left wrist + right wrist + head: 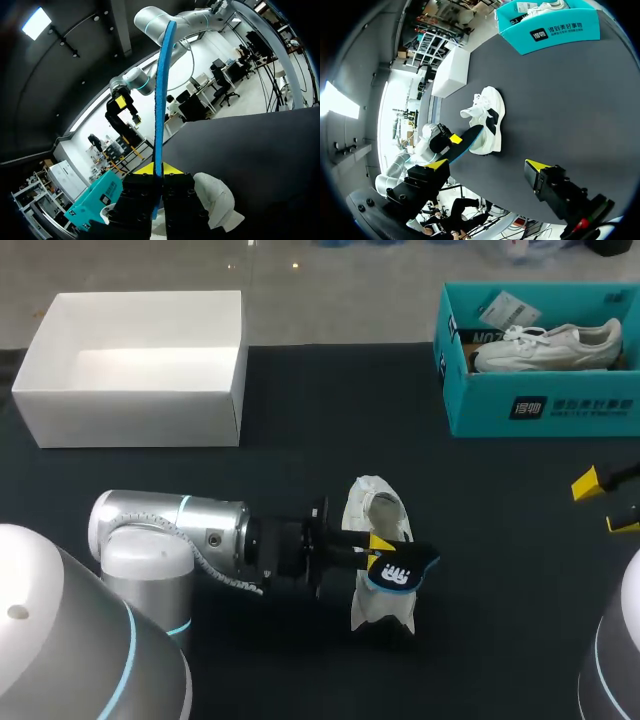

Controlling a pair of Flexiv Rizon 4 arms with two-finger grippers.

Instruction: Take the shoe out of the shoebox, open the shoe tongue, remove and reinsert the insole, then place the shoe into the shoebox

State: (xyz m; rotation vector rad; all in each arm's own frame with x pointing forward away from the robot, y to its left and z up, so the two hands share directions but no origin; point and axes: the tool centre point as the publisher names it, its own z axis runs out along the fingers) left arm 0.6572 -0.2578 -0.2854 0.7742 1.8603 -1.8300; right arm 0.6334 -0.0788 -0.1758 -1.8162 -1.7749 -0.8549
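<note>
The left gripper [159, 172] pinches the blue insole [402, 570] between its fingers, just over the white shoe [375, 508] at the table's middle. The right gripper [605, 503] is wide open, well apart. The teal shoebox [540, 408] stands far right.

A robotics lab: my left arm [170, 525] and right arm [615, 660] flank a black table [330, 410].

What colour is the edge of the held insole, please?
Blue; insole clearest in left wrist view.

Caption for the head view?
Left gripper holds the blue insole by the white shoe; another shoe in the teal shoebox.
</note>
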